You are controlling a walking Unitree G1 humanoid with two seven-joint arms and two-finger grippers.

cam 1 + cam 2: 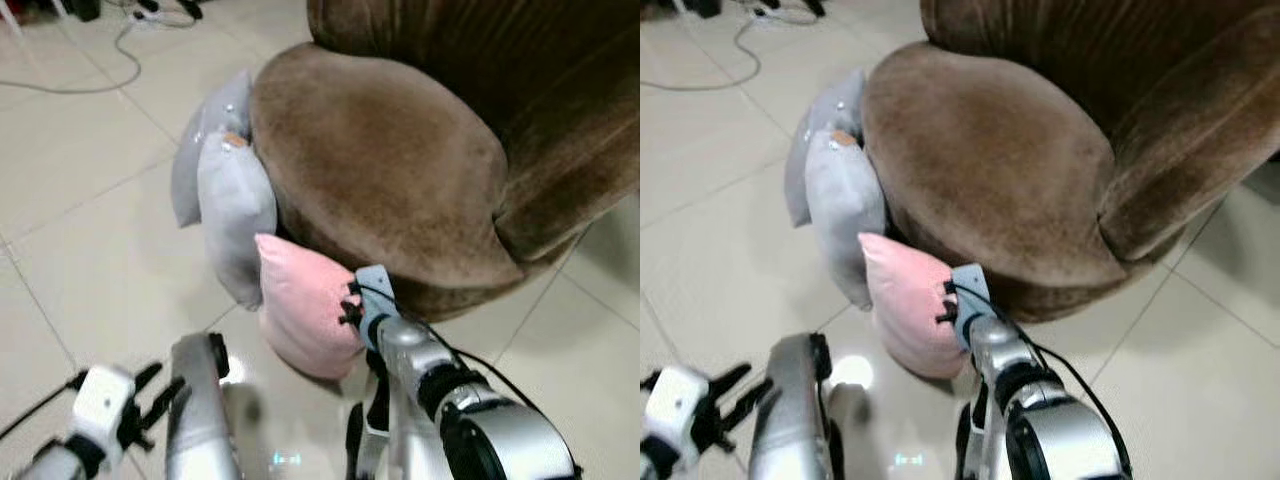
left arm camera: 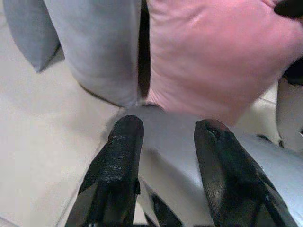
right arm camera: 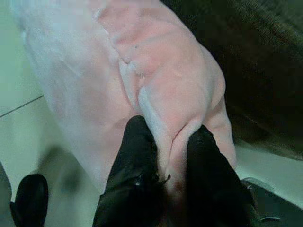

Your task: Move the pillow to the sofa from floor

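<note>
Pinching a fold of the pink pillow (image 3: 156, 85) in my right jaws (image 3: 165, 142), my left jaws (image 2: 165, 137) hang released beside it.

Soft cloth against hard shine, all round the sofa (image 1: 390, 160).

The sofa wears a brown, short-napped velvety fabric, matt and faintly brushed. The pink pillow (image 1: 300, 305) is a soft, matt plush that puckers where the right gripper (image 3: 165, 142) pinches it between smooth black fingers (image 3: 135, 156) (plastic or rubber, hard to say). Two grey pillows (image 1: 235, 200) look like smooth woven cloth with a slight sheen. The floor tiles (image 1: 90, 230) are pale, glossy and reflective. The robot's arms (image 1: 480, 420) are silvery with a satin gleam.
</note>
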